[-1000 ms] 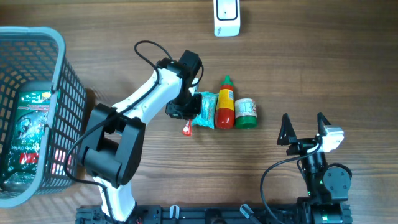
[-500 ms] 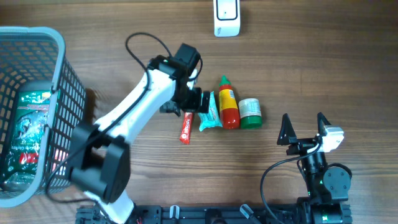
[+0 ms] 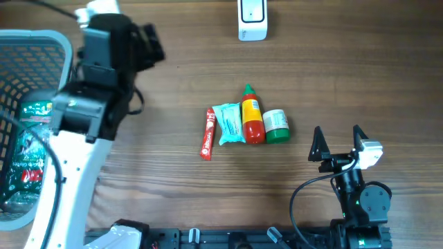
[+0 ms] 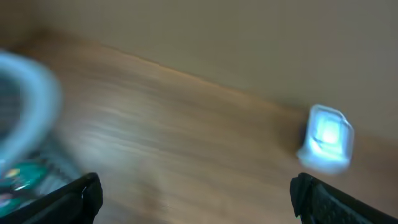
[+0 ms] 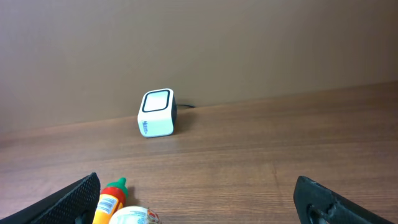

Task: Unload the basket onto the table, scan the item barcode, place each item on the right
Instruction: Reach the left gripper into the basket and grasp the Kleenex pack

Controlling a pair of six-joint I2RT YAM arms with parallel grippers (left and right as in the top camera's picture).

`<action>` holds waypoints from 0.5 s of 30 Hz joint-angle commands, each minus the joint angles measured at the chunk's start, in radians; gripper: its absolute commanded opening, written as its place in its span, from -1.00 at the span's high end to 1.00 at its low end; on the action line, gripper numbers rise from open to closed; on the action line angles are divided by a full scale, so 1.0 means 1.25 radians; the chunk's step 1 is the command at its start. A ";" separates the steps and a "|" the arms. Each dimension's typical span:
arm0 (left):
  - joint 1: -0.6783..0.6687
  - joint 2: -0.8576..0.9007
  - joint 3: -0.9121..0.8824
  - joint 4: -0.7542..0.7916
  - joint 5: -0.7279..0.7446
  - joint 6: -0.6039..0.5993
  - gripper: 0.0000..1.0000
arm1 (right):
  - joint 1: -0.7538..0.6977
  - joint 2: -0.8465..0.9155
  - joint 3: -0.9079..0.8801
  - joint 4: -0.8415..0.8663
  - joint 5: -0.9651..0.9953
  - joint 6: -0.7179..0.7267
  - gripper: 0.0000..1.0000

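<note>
The white barcode scanner (image 3: 252, 21) stands at the table's far edge; it also shows in the right wrist view (image 5: 157, 113) and, blurred, in the left wrist view (image 4: 326, 137). A row of items lies mid-table: red sachet (image 3: 207, 134), teal packet (image 3: 229, 124), red sauce bottle (image 3: 252, 123), green-lidded jar (image 3: 275, 126). My left gripper (image 4: 199, 199) is open and empty, raised high at the upper left, far from the row. Near the front right, my right gripper (image 3: 339, 142) stands open and empty, just right of the jar.
A grey mesh basket (image 3: 66, 48) fills the left edge, with a green packet (image 3: 31, 138) inside. The left arm (image 3: 90, 117) rises beside the basket and hides part of it. The bottle (image 5: 111, 198) and jar (image 5: 132, 216) sit by the right gripper's left finger.
My left gripper opened and let go of the red sachet, which now lies on the table. The left arm then lifted and swung up and left toward the basket. The right arm stayed still.
</note>
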 commanded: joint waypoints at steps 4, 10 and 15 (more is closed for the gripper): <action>0.307 -0.059 0.006 0.008 -0.041 -0.250 -1.00 | 0.002 -0.005 -0.001 0.002 -0.008 -0.014 -0.99; 0.634 -0.017 0.005 -0.098 0.102 -0.480 -1.00 | 0.002 -0.005 -0.001 0.002 -0.008 -0.014 -0.99; 0.775 0.105 0.005 -0.251 0.102 -0.506 -1.00 | 0.002 -0.005 -0.001 0.002 -0.007 -0.014 -1.00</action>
